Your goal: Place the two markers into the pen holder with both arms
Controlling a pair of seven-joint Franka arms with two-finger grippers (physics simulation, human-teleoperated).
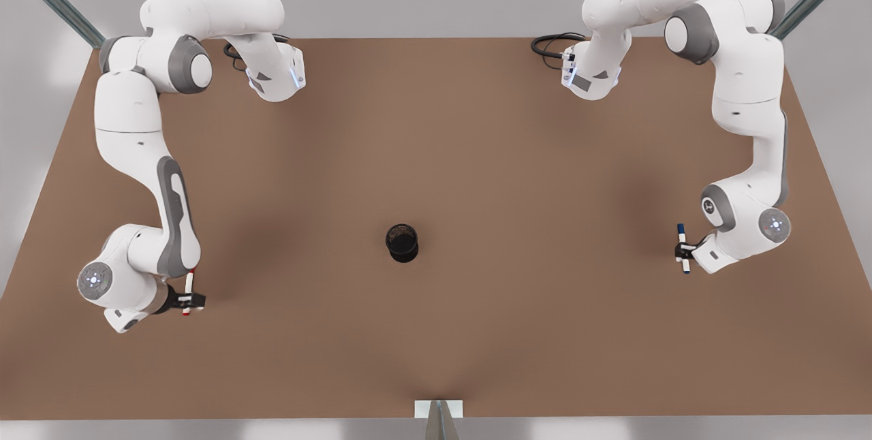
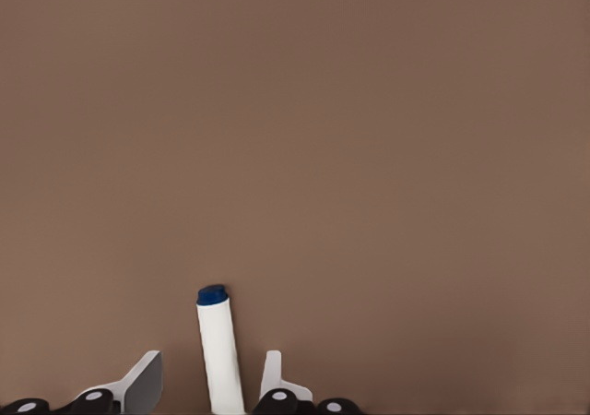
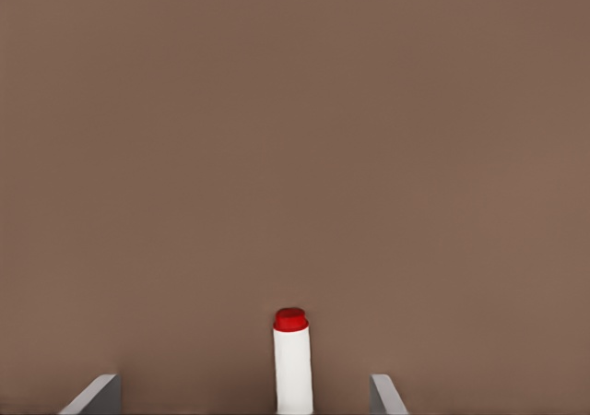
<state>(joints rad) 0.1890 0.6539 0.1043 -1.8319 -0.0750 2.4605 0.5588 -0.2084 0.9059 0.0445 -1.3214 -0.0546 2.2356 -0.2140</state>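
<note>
The blue-capped marker (image 1: 682, 249) lies on the table at the front view's right, between the fingers of my left gripper (image 1: 681, 252). In the left wrist view the blue marker (image 2: 219, 352) has a small gap to each finger of the left gripper (image 2: 212, 378), which is open and narrow. The red-capped marker (image 1: 189, 290) lies at the front view's left, inside my right gripper (image 1: 189, 301). In the right wrist view the red marker (image 3: 292, 364) sits between the widely spread fingers of the open right gripper (image 3: 241, 385). The black pen holder (image 1: 402, 242) stands upright mid-table, far from both.
The brown table (image 1: 436, 140) stretches between the arms, with both arm bases at its far edge. Black cables (image 1: 553, 43) lie near the base at the front view's right. A small white bracket (image 1: 439, 409) sits at the near edge.
</note>
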